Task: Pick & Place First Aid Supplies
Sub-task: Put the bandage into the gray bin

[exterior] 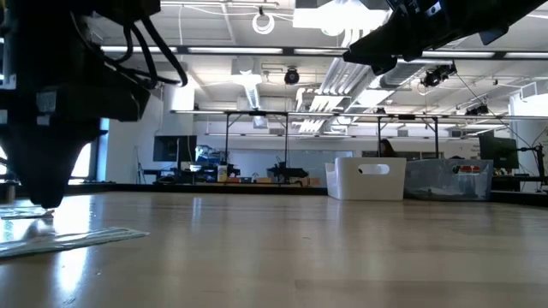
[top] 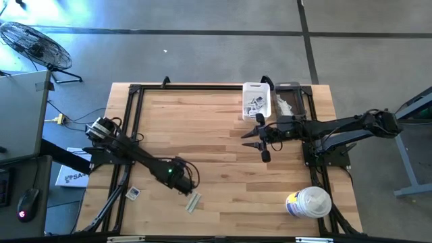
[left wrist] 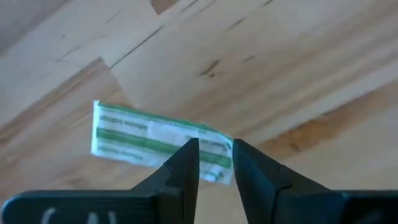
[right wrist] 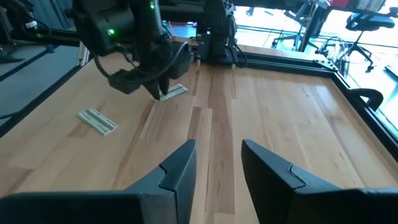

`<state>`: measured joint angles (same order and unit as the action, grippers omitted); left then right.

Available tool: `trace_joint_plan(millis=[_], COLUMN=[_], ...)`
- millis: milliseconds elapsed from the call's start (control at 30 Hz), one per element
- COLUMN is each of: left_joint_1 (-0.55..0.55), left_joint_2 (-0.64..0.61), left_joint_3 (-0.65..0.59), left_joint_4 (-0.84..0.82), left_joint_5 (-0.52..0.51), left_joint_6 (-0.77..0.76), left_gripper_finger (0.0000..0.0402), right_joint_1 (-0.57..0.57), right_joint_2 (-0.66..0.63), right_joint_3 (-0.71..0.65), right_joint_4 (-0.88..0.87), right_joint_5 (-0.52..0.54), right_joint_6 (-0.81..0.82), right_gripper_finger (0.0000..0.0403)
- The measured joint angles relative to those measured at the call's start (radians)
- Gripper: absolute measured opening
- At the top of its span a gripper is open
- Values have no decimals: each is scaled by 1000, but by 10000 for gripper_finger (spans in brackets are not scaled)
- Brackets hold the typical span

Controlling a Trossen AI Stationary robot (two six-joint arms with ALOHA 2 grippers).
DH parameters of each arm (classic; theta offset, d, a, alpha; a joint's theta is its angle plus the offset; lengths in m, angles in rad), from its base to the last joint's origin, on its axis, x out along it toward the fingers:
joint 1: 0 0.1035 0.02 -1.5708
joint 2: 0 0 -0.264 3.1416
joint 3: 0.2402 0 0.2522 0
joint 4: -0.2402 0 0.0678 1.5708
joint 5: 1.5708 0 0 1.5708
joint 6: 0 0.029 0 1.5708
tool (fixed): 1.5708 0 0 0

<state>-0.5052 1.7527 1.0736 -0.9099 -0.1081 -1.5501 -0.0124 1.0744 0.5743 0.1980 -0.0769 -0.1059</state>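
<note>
Left gripper (left wrist: 214, 163) seen poised over strip (left wrist: 149, 138), fingers slightly parted, strip end between tips, not yet pinched. Pick step judged underway; next: closure, lift, carry toward bin (top: 257, 100). Right gripper (right wrist: 217, 163) spread, parked near bin.

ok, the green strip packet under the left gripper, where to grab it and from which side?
Judging by its pose, take the green strip packet across its narrow width at the end nearest the left gripper, coming straight down from above. It lies flat on the table, so there is no raised edge to catch from the side; the open fingers already hang over that end.
</note>
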Motion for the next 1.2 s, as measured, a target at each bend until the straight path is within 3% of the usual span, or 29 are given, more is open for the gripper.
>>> trace_joint_plan(millis=[167,867,1200], left_joint_1=[8,8,8], left_joint_2=[0,0,-5], left_joint_3=[-37,-7,-99], left_joint_4=[86,72,181], left_joint_5=[15,-7,13], left_joint_6=[17,34,23], left_gripper_finger=[87,83,82], right_joint_1=[0,-6,-27], right_joint_2=[0,0,0], right_joint_3=[0,0,0], right_joint_4=[-1,1,1], right_joint_5=[0,16,26], right_joint_6=[0,1,1], right_gripper_finger=[122,122,122])
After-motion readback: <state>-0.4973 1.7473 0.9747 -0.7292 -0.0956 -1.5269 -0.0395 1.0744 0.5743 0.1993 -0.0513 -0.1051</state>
